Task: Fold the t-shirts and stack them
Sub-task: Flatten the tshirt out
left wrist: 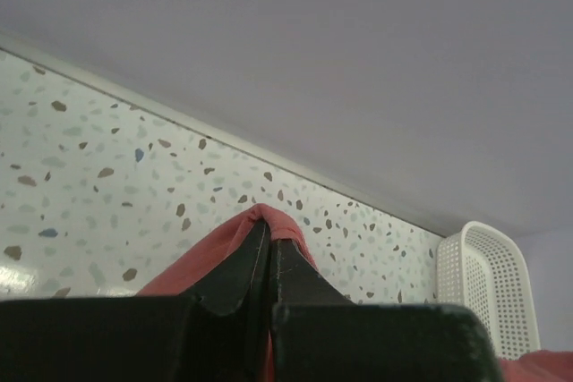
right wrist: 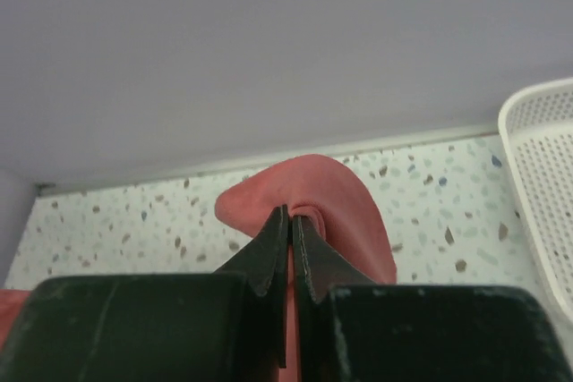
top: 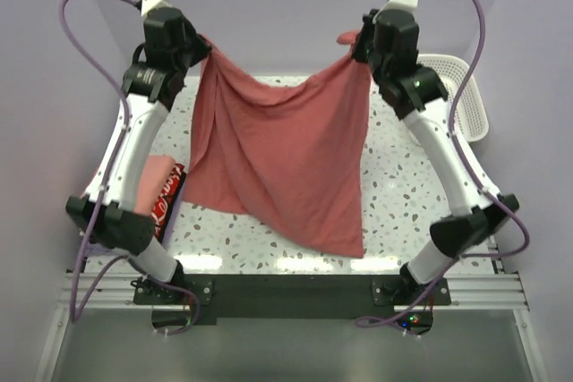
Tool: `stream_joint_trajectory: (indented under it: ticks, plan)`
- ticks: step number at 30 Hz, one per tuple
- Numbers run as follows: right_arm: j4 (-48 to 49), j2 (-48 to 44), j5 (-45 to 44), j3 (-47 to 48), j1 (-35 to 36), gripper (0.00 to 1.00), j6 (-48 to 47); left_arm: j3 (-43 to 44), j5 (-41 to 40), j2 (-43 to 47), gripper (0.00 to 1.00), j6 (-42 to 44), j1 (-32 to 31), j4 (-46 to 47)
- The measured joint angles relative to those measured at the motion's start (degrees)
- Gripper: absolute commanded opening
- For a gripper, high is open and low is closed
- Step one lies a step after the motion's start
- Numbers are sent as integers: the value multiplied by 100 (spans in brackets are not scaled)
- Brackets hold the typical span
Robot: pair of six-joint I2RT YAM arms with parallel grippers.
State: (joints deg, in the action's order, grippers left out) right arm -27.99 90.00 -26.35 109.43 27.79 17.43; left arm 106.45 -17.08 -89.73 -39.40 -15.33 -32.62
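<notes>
The red shirt (top: 286,145) hangs in the air over the middle of the counter (top: 403,190), spread like a curtain between the two hands. The left hand (top: 206,46) is clenched on the top left corner. The right hand (top: 356,47) is clenched on the top right corner. Each wrist view shows a bit of red cloth pinched tight between closed fingers. Both hands are up high at the far side, well apart and about level with each other. So the top edge of the shirt runs from left to right, sagging a little in the middle, and the rest drops down toward the near side. The cloth is not even: the right side hangs longer, and its low corner comes close to the near edge of the counter. I think the next move is to lay the shirt flat, so both hands should go down together, or the cloth will bunch up. A pile (top: 159,181) of folded shirts sits at the left edge, beside the left arm, so that arm is nearer for stacking. A white basket (top: 466,100) stands at the far right.
</notes>
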Motion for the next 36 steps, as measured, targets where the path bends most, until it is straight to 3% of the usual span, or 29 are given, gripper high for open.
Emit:
stream_joint_trajectory:
  ticks: [6,10,17,24,26,29,30,31,33,34,36]
  plan:
    - [17,1427,992,2358,-914,0,498,2704,1381,-2011,0,11,835,332]
    - [313,1165,1268,2771,-1198,0,634,2581,1902,-1746,0,15,1204,837]
    - [1115,-1287,1303,-205,-1279,0,791,328,2245,341,0,109,1521,1685]
    - [1235,-3364,1425,-3982,-1281,0,1432,-3606,2610,2341,0,-168,1504,2804]
    - [1128,-3836,1523,-5106,-1281,5,1687,-4804,2612,2684,0,-306,1504,2826]
    - [879,-4564,1679,-6655,-1281,24,2081,-6437,2583,2979,20,-481,1504,2662]
    - [734,-4903,1727,-7191,-1281,25,2208,-6867,2579,3067,36,-546,1504,2601]
    - [627,-5143,1770,-7536,-1281,35,2282,-7270,2566,3202,48,-592,1502,2470]
    - [396,-5646,1908,-8188,-1281,47,2485,-7838,2498,3558,64,-739,1504,2216]
    - [291,-5858,2006,-8395,-1281,58,2559,-8032,2448,3797,66,-785,1504,2072]
    - [55,-6153,2131,-8614,-1281,69,2636,-8225,2317,4253,70,-872,1504,1814]
